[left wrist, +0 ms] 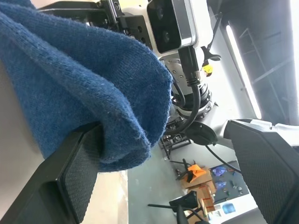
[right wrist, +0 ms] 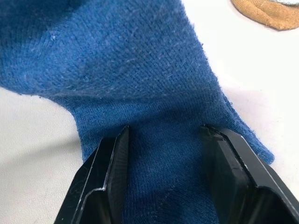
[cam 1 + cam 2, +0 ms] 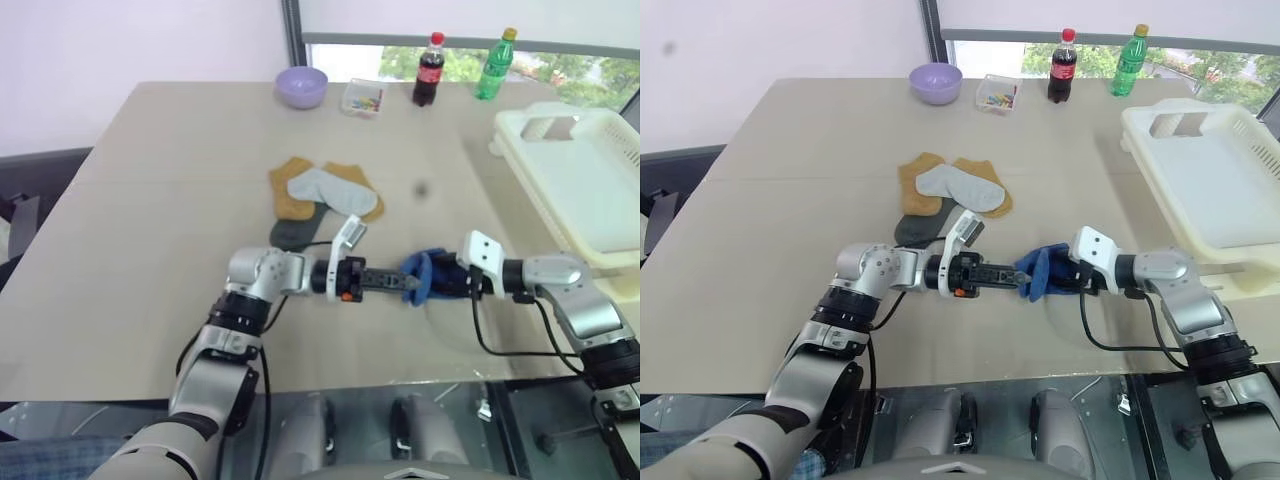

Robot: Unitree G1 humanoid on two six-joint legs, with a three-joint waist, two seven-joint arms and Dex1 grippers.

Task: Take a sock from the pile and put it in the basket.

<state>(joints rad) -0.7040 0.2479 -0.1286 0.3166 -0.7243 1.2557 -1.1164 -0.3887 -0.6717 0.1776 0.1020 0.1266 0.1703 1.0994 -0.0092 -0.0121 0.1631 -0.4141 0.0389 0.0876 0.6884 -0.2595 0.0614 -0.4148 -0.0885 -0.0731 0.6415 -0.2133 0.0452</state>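
One blue sock (image 3: 418, 275) hangs between my hands, my right hand (image 3: 1055, 277) clamped across its bunched middle; it is soft, limp and light, best gripped by a thick fold. My left hand (image 3: 405, 283) points level at it, fingers spread wide. The basket (image 3: 560, 190) sits beyond my right hand, the pile (image 3: 322, 195) beyond my left.

Bright, even daylight from the window (image 3: 560, 60) at the far end; desk (image 3: 170, 200) evenly lit w/ soft faint shadows, no hard glare. Head views sharp; a small dark smudge floats over the desk. Left wrist view: bright streaks, bkgd out of focus.
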